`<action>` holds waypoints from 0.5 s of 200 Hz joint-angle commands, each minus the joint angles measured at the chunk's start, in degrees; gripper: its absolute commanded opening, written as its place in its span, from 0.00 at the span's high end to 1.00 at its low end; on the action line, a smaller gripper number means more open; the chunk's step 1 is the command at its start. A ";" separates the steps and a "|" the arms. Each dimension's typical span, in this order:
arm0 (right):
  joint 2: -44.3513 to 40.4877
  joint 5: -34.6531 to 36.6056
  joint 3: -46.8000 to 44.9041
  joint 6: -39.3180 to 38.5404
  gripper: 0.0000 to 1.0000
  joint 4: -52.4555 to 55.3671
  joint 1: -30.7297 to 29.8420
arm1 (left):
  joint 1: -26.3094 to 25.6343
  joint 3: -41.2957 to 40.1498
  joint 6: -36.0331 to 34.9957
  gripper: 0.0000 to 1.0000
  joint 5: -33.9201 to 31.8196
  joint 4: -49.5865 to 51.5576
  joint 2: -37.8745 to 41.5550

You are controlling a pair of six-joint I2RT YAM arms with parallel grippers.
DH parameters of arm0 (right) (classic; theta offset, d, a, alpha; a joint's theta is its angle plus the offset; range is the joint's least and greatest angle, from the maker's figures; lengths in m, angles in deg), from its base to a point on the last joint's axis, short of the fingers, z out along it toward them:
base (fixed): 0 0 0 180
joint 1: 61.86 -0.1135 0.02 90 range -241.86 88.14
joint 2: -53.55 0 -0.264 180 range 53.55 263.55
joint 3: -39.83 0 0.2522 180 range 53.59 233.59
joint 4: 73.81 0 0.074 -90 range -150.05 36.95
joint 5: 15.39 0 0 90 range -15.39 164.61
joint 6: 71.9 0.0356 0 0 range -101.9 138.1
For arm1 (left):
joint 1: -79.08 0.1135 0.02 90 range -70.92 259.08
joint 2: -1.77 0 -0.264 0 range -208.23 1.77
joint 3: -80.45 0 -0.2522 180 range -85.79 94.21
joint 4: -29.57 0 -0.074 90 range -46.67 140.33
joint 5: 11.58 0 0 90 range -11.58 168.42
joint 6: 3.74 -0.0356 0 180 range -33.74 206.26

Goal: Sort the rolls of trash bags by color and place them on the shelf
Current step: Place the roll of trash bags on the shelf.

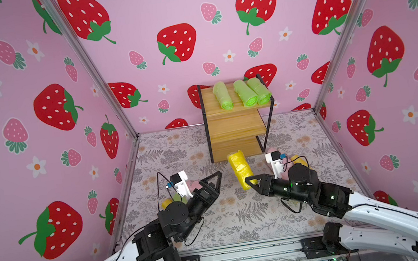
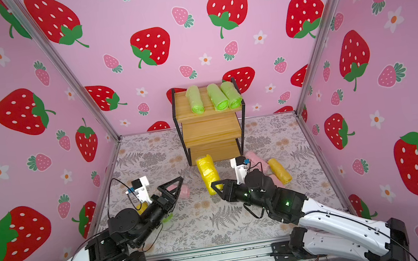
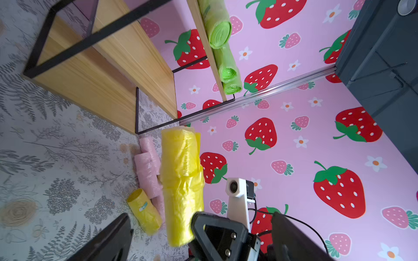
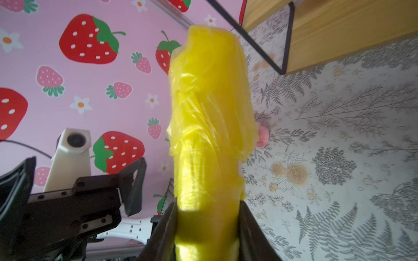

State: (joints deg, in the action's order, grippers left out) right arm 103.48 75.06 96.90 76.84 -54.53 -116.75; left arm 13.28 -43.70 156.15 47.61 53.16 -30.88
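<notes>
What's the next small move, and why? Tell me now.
Probably lift the yellow roll toward the middle board of the shelf: the right jaws clamp its end, three light green rolls occupy the top board, and the middle board looks bare.

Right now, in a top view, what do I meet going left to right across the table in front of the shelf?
In order: left gripper → held yellow roll → pink roll → loose yellow roll.

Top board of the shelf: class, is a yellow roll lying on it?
No, the shelf carries only three light green rolls on its top board.
</notes>
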 commanded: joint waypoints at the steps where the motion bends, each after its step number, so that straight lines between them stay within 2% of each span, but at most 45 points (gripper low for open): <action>1: 1.06 -5.13 3.47 -1.25 1.00 0.59 4.15 | 0.08 0.78 -2.50 0.00 -5.32 15.88 2.96; 33: 8.95 -10.44 9.22 -2.13 1.00 -1.91 9.90 | 0.03 -1.71 -1.99 0.00 -6.90 19.84 6.88; 64: 18.84 -14.66 16.18 -0.90 1.00 -7.91 13.36 | 0.05 -2.58 -1.03 0.02 -6.98 23.07 7.48; 100: 27.86 -13.69 19.83 4.01 1.00 -17.93 14.95 | 0.03 -2.10 -0.01 0.03 -7.51 27.09 7.41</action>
State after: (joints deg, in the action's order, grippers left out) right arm 128.44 62.53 114.26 77.50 -61.44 -102.55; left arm 13.28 -46.13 155.64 42.04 75.63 -23.77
